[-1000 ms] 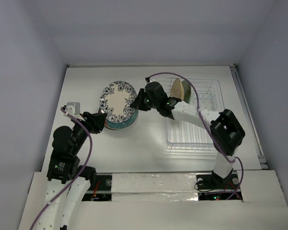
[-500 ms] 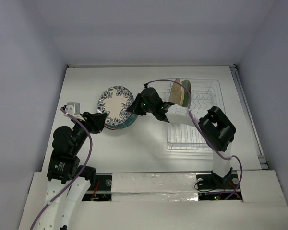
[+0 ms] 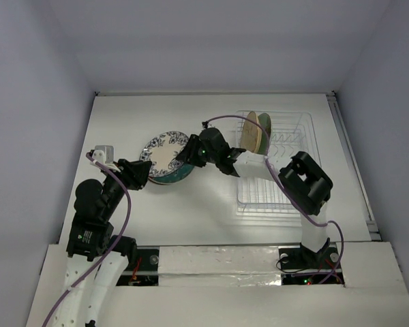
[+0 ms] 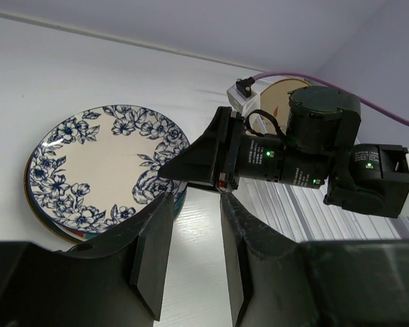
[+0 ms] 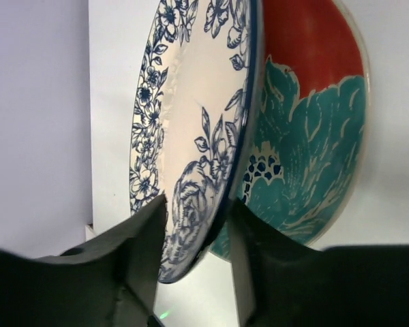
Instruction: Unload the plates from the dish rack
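Note:
My right gripper (image 3: 185, 154) is shut on the near-right rim of the white plate with the blue-patterned rim (image 3: 162, 151), which tilts slightly just above a stack on the table. In the right wrist view the jaws (image 5: 196, 225) straddle that plate's rim (image 5: 191, 102), with the red plate with the teal flower (image 5: 307, 61) right beneath it. A teal edge (image 3: 176, 176) shows under the stack. My left gripper (image 3: 144, 174) is open and empty beside the stack's near-left side (image 4: 196, 204). The tan plate (image 3: 251, 133) and pale green plate (image 3: 264, 129) stand upright in the dish rack (image 3: 286, 194).
The rack lies at the right of the table, its near rows holding no plates. My right forearm stretches from the rack's front across to the stack. A purple cable loops over the rack's far end. Grey walls close in the table on three sides.
My right gripper has carried the white blue-rimmed plate leftward and down, from steeply tilted to nearly flat over the stack. The left arm has not moved.

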Tool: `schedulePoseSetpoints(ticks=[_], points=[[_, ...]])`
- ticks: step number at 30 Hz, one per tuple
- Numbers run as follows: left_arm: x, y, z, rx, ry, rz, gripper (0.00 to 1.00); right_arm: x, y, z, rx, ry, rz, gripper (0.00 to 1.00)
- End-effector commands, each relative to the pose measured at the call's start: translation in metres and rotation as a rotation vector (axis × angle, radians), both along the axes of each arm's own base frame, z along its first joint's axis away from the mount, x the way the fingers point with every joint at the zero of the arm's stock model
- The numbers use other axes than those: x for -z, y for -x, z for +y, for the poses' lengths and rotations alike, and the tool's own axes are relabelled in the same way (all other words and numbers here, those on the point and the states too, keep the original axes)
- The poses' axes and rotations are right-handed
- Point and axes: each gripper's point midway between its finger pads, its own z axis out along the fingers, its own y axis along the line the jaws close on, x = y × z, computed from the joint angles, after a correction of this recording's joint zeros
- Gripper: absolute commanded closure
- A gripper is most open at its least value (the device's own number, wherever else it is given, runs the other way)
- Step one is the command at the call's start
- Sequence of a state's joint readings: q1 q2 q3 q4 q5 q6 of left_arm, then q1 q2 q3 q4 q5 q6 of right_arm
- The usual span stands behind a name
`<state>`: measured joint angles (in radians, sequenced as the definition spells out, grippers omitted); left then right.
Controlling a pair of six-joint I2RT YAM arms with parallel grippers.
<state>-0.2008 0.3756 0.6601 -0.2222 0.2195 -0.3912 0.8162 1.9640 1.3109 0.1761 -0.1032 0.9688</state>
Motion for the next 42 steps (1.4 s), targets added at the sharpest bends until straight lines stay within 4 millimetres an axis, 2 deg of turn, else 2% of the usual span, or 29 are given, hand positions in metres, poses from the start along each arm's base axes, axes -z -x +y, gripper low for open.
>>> schedulePoseSetpoints(ticks=[1, 5, 6, 7, 9, 10, 11, 13, 19, 22, 23, 26, 27, 29, 30, 31, 33, 34, 36, 37, 38, 40, 41, 42], points=[[-0.013, 0.000, 0.002, -0.009, 0.014, -0.050, 0.69, -0.039, 0.005, 0.023, -0.050, -0.073, -0.115, 0.52], [-0.013, 0.000, 0.002, -0.009, 0.014, -0.050, 0.69, -0.028, 0.012, 0.015, -0.065, 0.061, -0.142, 0.31], [-0.013, 0.000, 0.002, -0.009, 0.015, -0.053, 0.69, -0.026, 0.011, 0.012, -0.066, 0.086, -0.147, 0.22], [-0.013, 0.001, 0.002, -0.008, 0.015, -0.053, 0.69, -0.029, 0.010, 0.012, -0.081, 0.111, -0.172, 0.20], [-0.014, 0.001, 0.002, -0.008, 0.015, -0.055, 0.69, -0.019, 0.022, 0.014, -0.127, 0.167, -0.160, 0.15], [-0.014, 0.001, 0.001, -0.006, 0.015, -0.054, 0.69, -0.024, 0.021, 0.014, -0.133, 0.188, -0.170, 0.11], [-0.013, 0.001, 0.002, -0.008, 0.015, -0.052, 0.69, -0.016, 0.027, 0.010, -0.154, 0.256, -0.172, 0.09], [-0.014, 0.001, 0.002, -0.008, 0.015, -0.055, 0.69, -0.018, 0.028, 0.005, -0.149, 0.319, -0.196, 0.02], [-0.013, 0.001, 0.002, -0.011, 0.016, -0.052, 0.69, -0.021, 0.030, -0.032, -0.142, 0.522, -0.244, 0.00], [-0.013, 0.001, 0.002, -0.010, 0.016, -0.049, 0.69, -0.025, 0.031, -0.062, -0.099, 0.623, -0.264, 0.00], [-0.013, 0.000, 0.001, -0.008, 0.016, -0.049, 0.69, -0.040, 0.030, -0.073, -0.068, 0.633, -0.294, 0.02], [-0.012, 0.000, 0.001, -0.008, 0.014, -0.049, 0.69, -0.058, 0.029, -0.103, 0.014, 0.694, -0.335, 0.19], [-0.012, -0.001, 0.002, -0.010, 0.015, -0.046, 0.69, -0.081, 0.030, -0.114, 0.056, 0.680, -0.369, 0.44], [-0.011, -0.001, 0.001, -0.008, 0.013, -0.044, 0.69, -0.100, 0.028, -0.144, 0.149, 0.739, -0.404, 0.73], [-0.011, -0.001, 0.001, -0.008, 0.015, -0.045, 0.69, -0.124, 0.024, -0.166, 0.222, 0.726, -0.425, 0.95], [-0.011, -0.001, 0.001, -0.008, 0.013, -0.044, 0.70, -0.132, 0.021, -0.186, 0.278, 0.748, -0.436, 1.00], [-0.011, -0.001, 0.001, -0.006, 0.015, -0.045, 0.72, -0.148, 0.013, -0.223, 0.370, 0.746, -0.439, 1.00], [-0.011, -0.001, 0.001, -0.005, 0.015, -0.043, 0.75, -0.170, 0.016, -0.241, 0.419, 0.708, -0.466, 1.00], [-0.011, -0.001, 0.001, -0.005, 0.015, -0.045, 0.80, -0.172, 0.014, -0.271, 0.477, 0.718, -0.467, 1.00], [-0.011, -0.001, 0.001, -0.006, 0.014, -0.045, 0.86, -0.180, 0.010, -0.295, 0.536, 0.714, -0.463, 1.00], [-0.010, -0.001, 0.001, -0.006, 0.015, -0.043, 0.90, -0.180, 0.009, -0.304, 0.540, 0.721, -0.460, 1.00], [-0.011, -0.002, 0.001, -0.010, 0.015, -0.045, 0.98, -0.175, 0.006, -0.322, 0.570, 0.752, -0.440, 0.89], [-0.010, -0.002, 0.002, -0.011, 0.014, -0.042, 1.00, -0.173, 0.004, -0.325, 0.572, 0.761, -0.436, 0.79], [-0.010, -0.003, 0.002, -0.013, 0.014, -0.040, 1.00, -0.171, 0.002, -0.325, 0.565, 0.765, -0.432, 0.60]])
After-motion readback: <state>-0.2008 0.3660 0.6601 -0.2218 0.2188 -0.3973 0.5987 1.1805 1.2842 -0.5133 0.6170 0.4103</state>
